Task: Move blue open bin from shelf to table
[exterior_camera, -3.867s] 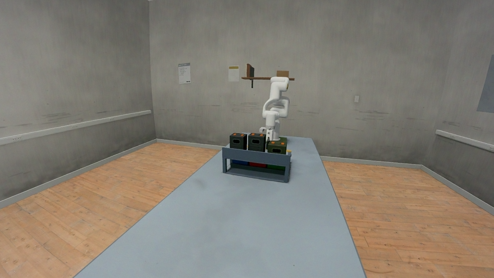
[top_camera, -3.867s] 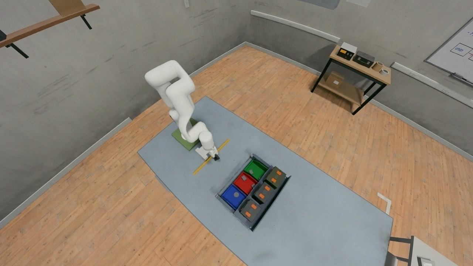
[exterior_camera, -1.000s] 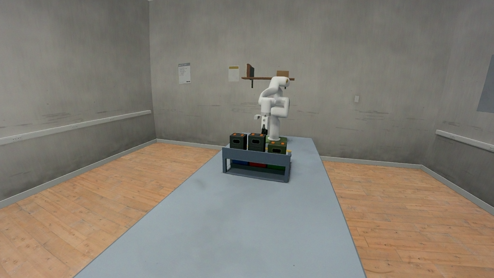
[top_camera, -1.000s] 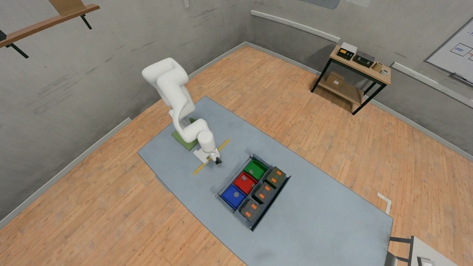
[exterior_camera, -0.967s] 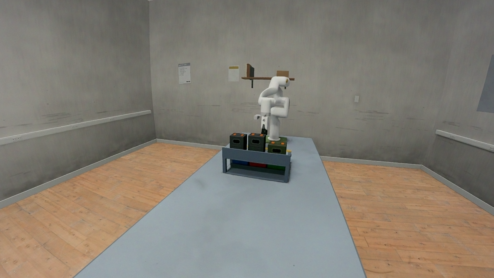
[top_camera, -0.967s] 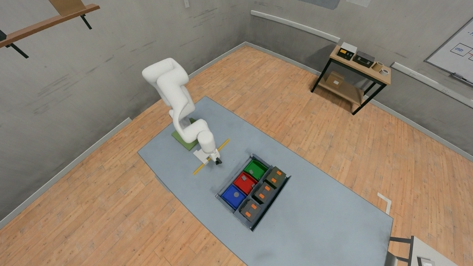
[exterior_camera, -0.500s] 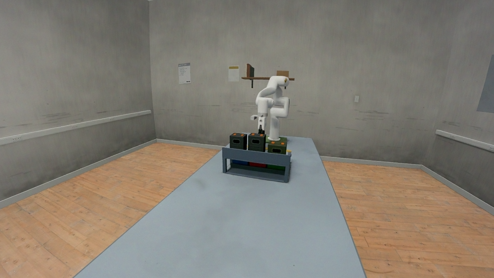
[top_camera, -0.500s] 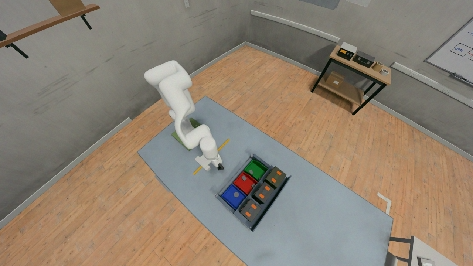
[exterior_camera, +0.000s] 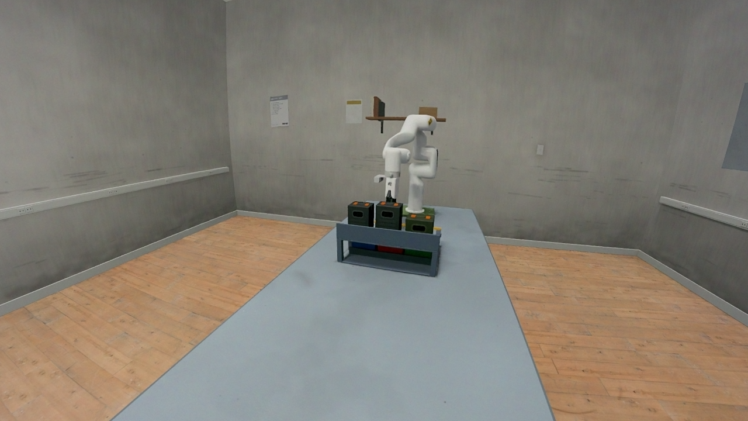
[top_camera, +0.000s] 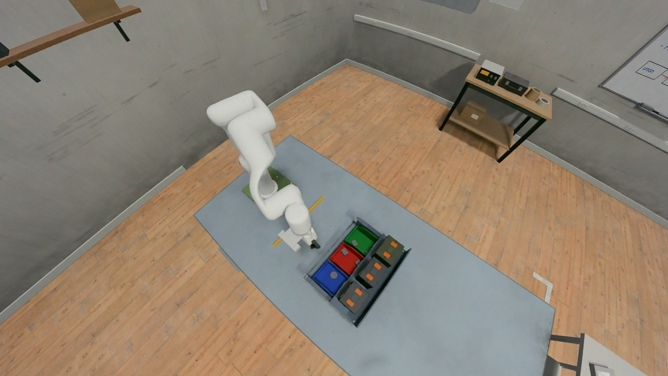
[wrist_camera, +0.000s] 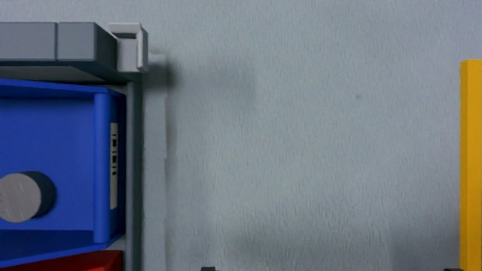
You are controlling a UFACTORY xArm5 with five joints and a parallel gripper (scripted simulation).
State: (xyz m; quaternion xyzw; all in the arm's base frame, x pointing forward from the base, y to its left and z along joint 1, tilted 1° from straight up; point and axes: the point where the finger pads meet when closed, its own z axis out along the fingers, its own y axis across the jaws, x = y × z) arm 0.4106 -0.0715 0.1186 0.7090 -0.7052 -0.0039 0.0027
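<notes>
The blue open bin [top_camera: 330, 277] stands on the low tier at the near end of the grey shelf [top_camera: 357, 271], with a grey round part [wrist_camera: 19, 196] inside. In the wrist view the blue bin [wrist_camera: 56, 165] fills the left edge, and the red bin's rim [wrist_camera: 75, 261] shows below it. My gripper [top_camera: 313, 243] is open and empty. It points down above the table, just beside the shelf's open side, apart from the bins. In the wrist view only the gripper's fingertips show at the bottom edge. In the exterior view the gripper [exterior_camera: 389, 197] hangs behind the shelf.
A red bin [top_camera: 346, 258] and a green bin [top_camera: 360, 239] stand beside the blue one. Three dark bins [top_camera: 372, 272] with orange parts stand on the upper tier. A yellow strip [wrist_camera: 471, 162] lies on the table behind the gripper. A shelf corner post [wrist_camera: 129, 47] stands by the blue bin.
</notes>
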